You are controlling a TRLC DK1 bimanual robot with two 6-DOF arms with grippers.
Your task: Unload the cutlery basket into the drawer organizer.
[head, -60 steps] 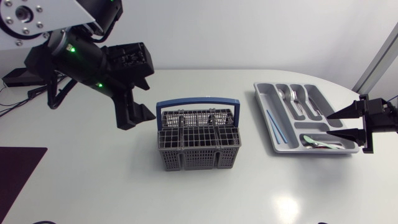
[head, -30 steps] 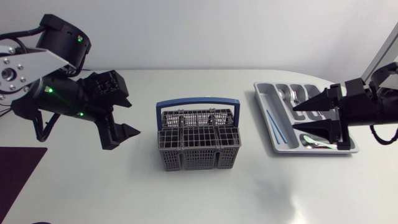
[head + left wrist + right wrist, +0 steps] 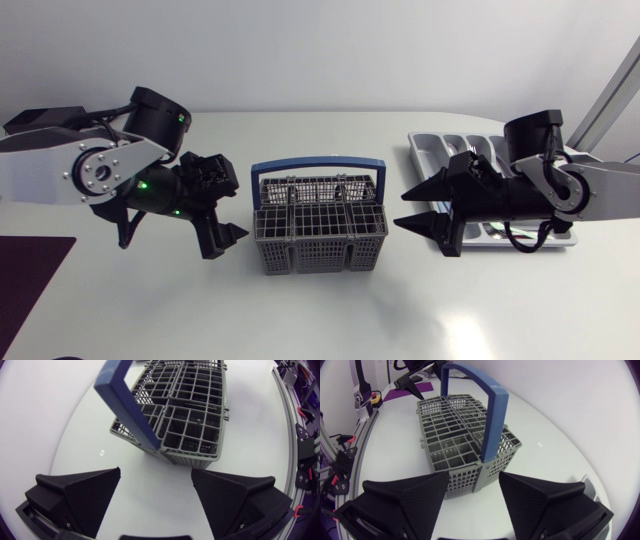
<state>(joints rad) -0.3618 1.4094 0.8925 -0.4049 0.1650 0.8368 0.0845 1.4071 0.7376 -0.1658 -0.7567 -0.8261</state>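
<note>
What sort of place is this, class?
Probably a robotics lab: black wedge-fingered left gripper and right gripper flank a grey mesh cutlery basket with blue handle on a white table.

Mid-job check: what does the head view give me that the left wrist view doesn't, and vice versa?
Head view only: the drawer organizer, partly covered by the right arm, and the open right gripper beside the cutlery basket. Left wrist view only: the basket's near mesh wall close up, no cutlery showing through it. Both: the basket with its upright blue handle, and the open left gripper short of it, not touching.
</note>
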